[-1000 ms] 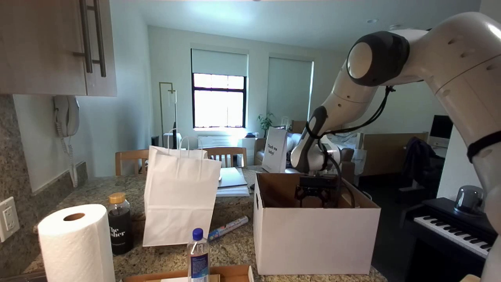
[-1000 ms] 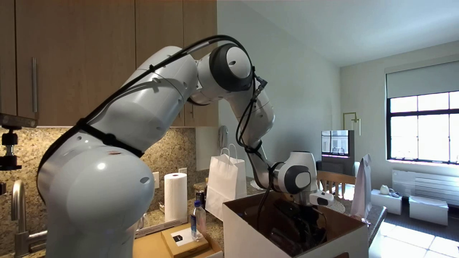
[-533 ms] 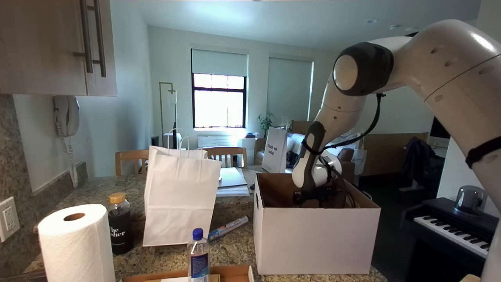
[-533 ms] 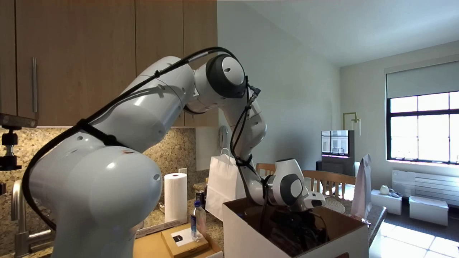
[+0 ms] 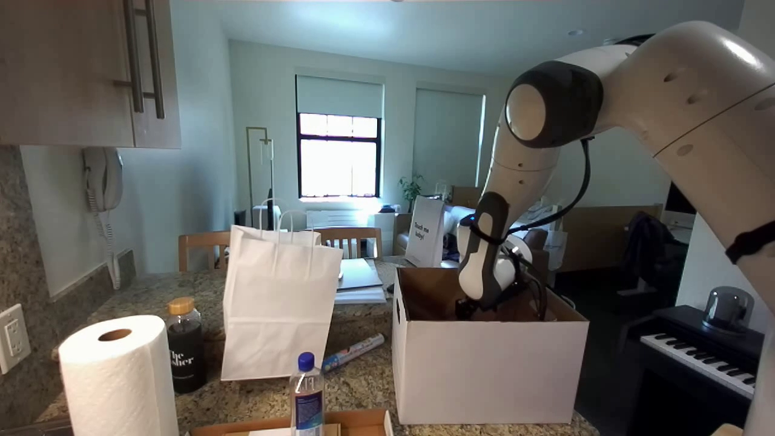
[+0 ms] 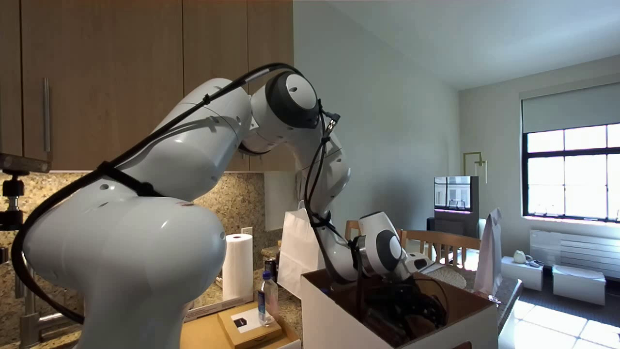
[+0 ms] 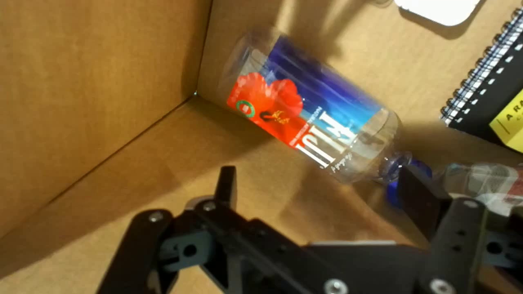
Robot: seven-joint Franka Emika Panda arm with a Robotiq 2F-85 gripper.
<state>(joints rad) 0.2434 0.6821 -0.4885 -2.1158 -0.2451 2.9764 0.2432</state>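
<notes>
My gripper [image 7: 319,177] is open, with nothing between its fingers, inside a tall white cardboard box [image 5: 490,372], which also shows in an exterior view [image 6: 334,317]. In the wrist view a see-through FIJI water bottle [image 7: 302,110] lies on its side on the box floor near a corner. Its blue cap is partly hidden behind the right fingertip; I cannot tell whether they touch. A see-through package [image 7: 482,181] lies beyond the cap. A black spiral notebook [image 7: 486,110] and a white rounded object [image 7: 443,8] lie farther off. The box wall hides the fingers in only one exterior view.
Outside the box stand a white paper bag [image 5: 281,309], an upright water bottle [image 5: 307,393], a paper towel roll [image 5: 118,375] and a black bottle [image 5: 184,348]. A printed tube [image 5: 353,353] lies on the counter. A shallow cardboard tray [image 6: 198,334] holds a small box [image 6: 249,325].
The arm has shifted, but its fingers have stayed nearly in place. The wrist has tilted and turned within the box. The things outside the box have not moved.
</notes>
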